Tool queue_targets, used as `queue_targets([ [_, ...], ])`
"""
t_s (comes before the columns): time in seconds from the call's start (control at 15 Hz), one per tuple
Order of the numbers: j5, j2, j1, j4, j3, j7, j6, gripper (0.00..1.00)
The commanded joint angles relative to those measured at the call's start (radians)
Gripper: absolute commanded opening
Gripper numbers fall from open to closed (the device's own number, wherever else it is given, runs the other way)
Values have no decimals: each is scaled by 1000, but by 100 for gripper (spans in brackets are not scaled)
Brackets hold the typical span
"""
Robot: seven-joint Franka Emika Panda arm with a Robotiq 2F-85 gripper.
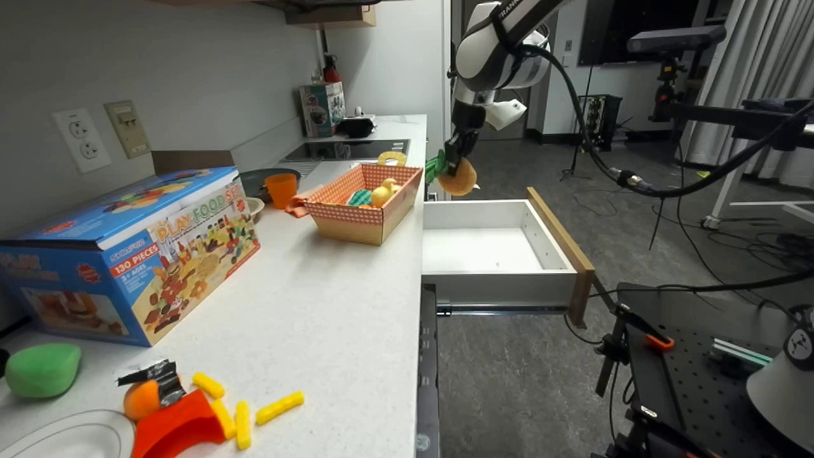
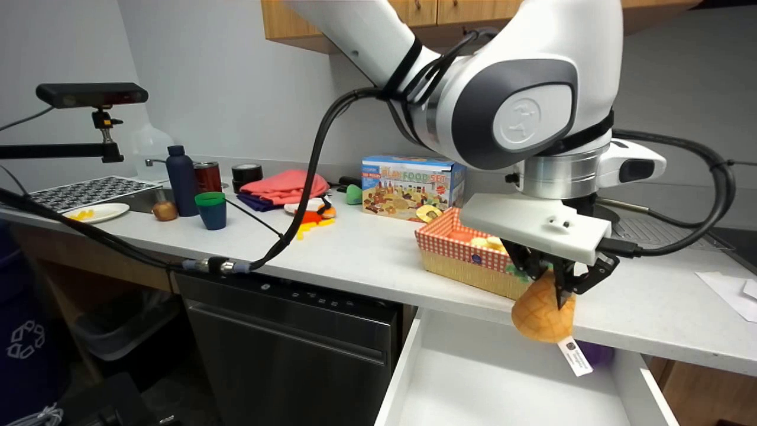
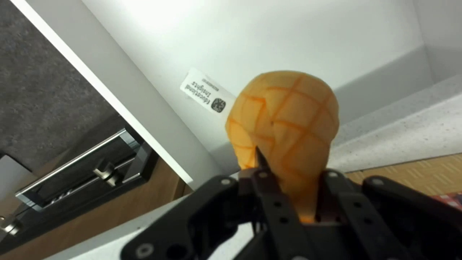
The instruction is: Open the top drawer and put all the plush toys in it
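Observation:
The top drawer is pulled open, with its white inside and light wooden front panel (image 1: 559, 248) showing; its floor also shows in both the exterior view (image 2: 502, 384) and the wrist view (image 3: 162, 54). My gripper (image 2: 550, 285) is shut on an orange plush toy (image 2: 541, 316) with a criss-cross pattern, green leaves and a white tag. It holds the toy above the drawer, near the counter edge. The wrist view shows the fingers (image 3: 292, 169) on both sides of the toy (image 3: 288, 108). A yellow plush (image 1: 384, 193) and a green one (image 1: 360, 197) lie in the basket.
The red-checked basket (image 1: 346, 226) stands at the counter edge beside the gripper. A purple thing (image 2: 596, 353) shows partly in the drawer's back corner. A play food box (image 1: 191, 254) and hard yellow toy pieces (image 1: 280, 408) are on the counter. A cable hangs off the arm.

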Motion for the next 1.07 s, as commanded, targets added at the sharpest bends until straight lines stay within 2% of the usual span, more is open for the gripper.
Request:
queue_targets([
  [0.0,-75,11,45,-5,-41,92,-2,51],
  [0.33,-113,4,60,3,-46,138,-11,88],
  [0.47,-128,-4,64,6,-49,147,-13,99],
  [1.0,-106,7,69,80,-30,135,-5,100],
])
